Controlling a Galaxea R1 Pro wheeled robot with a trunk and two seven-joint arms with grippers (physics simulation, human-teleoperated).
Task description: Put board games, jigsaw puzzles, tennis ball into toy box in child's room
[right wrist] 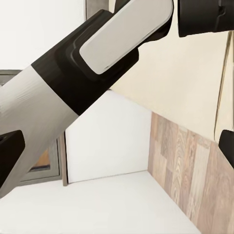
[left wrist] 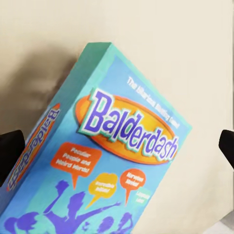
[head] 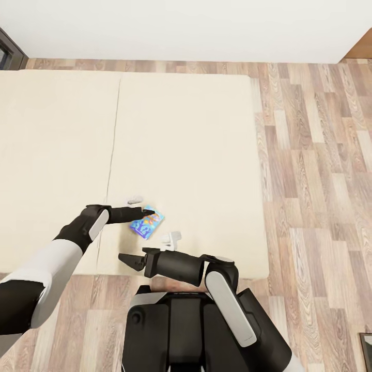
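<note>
Left tool (head: 147,211), at lower left of centre in the head view, hangs over the blue board game (head: 146,223) on the bed (head: 196,155); its tips stand spread at either edge of the wrist view, gripping nothing. That single card box looks light, stiff and slick, best pinched across its narrow sides. Right tool (head: 125,258), just below, is parted and empty.
</note>
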